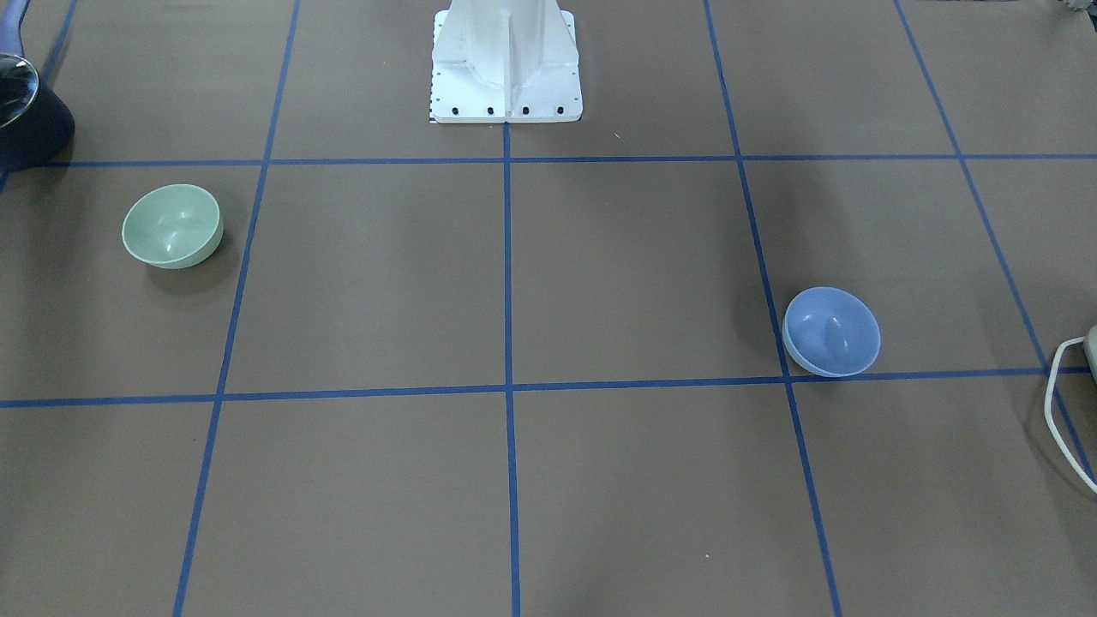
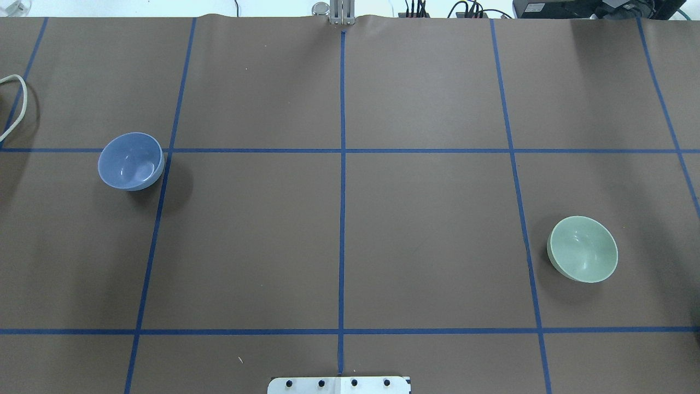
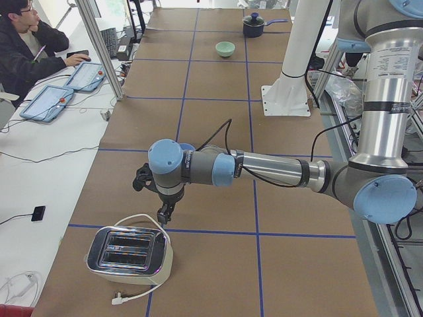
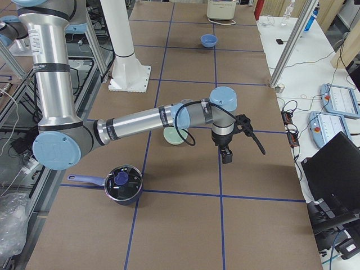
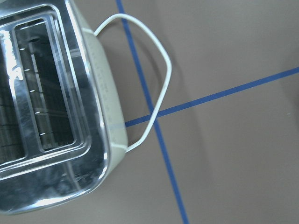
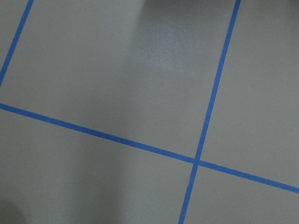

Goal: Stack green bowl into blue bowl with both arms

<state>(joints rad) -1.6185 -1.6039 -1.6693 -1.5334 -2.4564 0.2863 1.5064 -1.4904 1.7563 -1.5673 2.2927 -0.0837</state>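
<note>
You've got the right gripper (image 4: 227, 156) near the green bowl (image 2: 583, 249), the left gripper (image 3: 162, 216) well away from it, can't tell if either's clenched.

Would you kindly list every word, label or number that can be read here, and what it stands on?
No text can be read.
Left arm's upright tube: dark print along it, too small to read.
Right arm's upright tube: likewise too small.
Green bowl, blue bowl, toaster: no marking visible.
</note>
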